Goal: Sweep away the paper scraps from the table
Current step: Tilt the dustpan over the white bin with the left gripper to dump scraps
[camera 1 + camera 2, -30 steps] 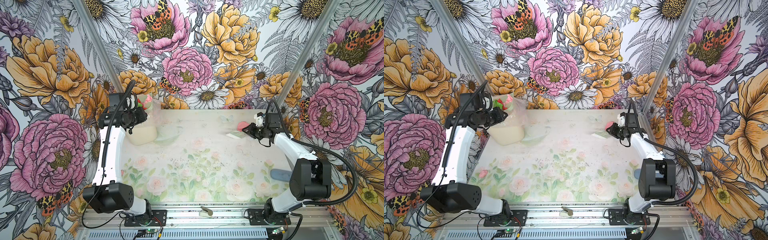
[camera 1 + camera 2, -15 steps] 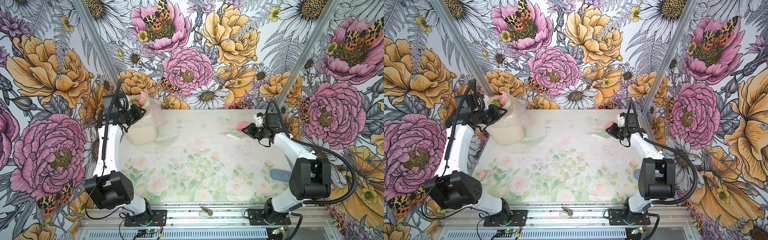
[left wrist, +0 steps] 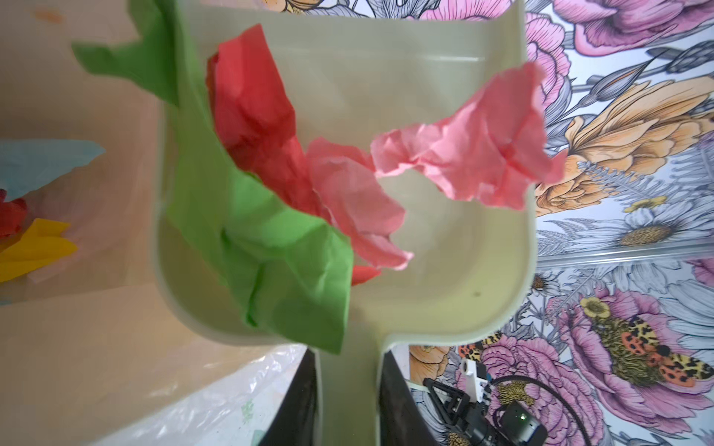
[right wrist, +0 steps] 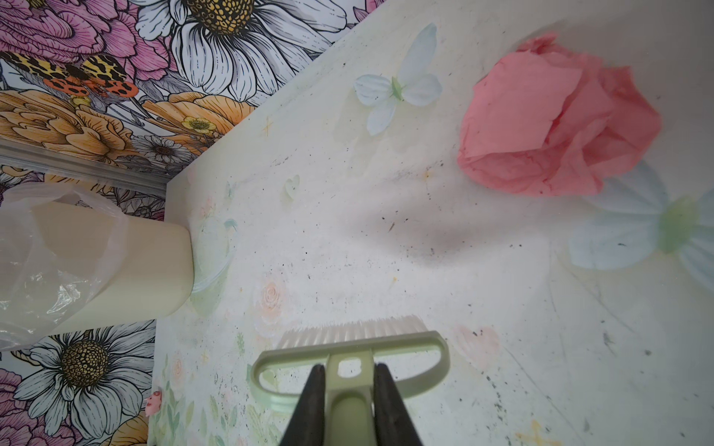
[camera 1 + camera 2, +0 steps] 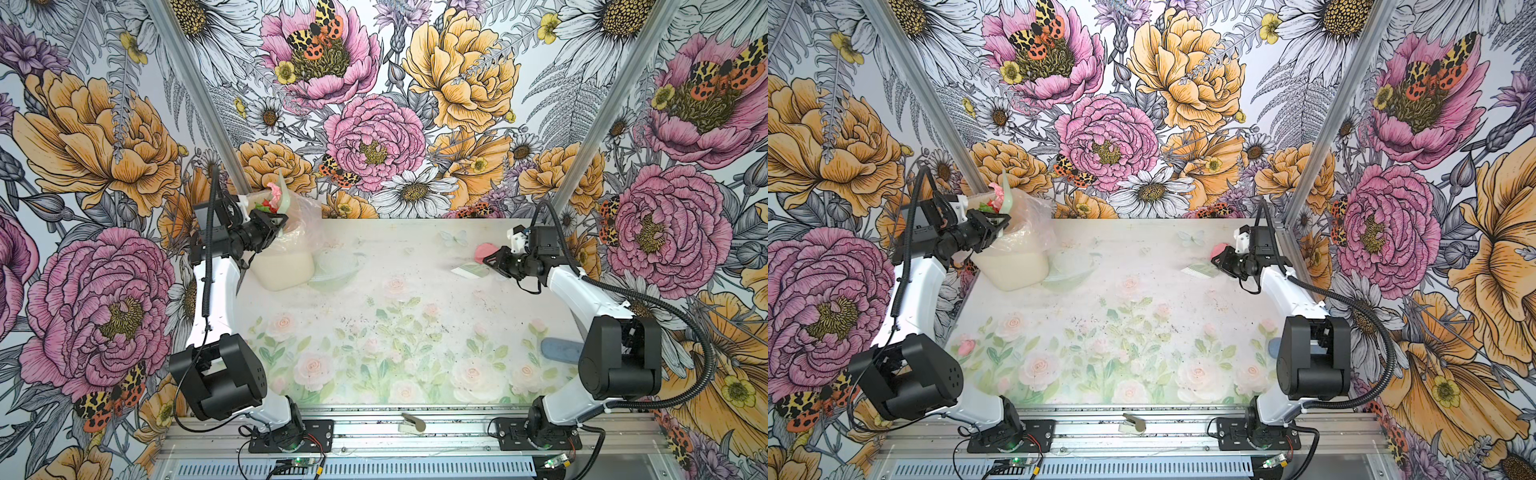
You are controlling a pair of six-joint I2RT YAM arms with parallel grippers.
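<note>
My left gripper [image 5: 274, 222] [image 3: 347, 355] is shut on the handle of the pale green dustpan [image 3: 444, 270] [image 5: 1008, 195], tipped up above the lined bin [image 5: 284, 266]. Green [image 3: 270, 251], red [image 3: 251, 108] and pink [image 3: 483, 154] paper scraps sit in the pan. Yellow [image 3: 34, 247] and light blue [image 3: 38, 162] scraps lie inside the bin. My right gripper [image 5: 492, 259] [image 4: 347, 370] is shut on the brush [image 4: 347, 343] [image 5: 1198, 271], bristles low over the table [image 5: 415, 291]. One pink scrap [image 4: 552, 119] [image 5: 485, 250] lies on the table just behind the brush.
The cream bin with its clear plastic liner [image 4: 116, 270] stands in the table's back left corner against the wall. A blue-grey object [image 5: 561, 351] lies at the front right, partly behind my right arm. A small clip-like piece [image 5: 411, 422] rests on the front rail.
The left arm has shifted and tipped the dustpan more steeply over the bin. The right arm, the brush and the pink scrap have not moved.
</note>
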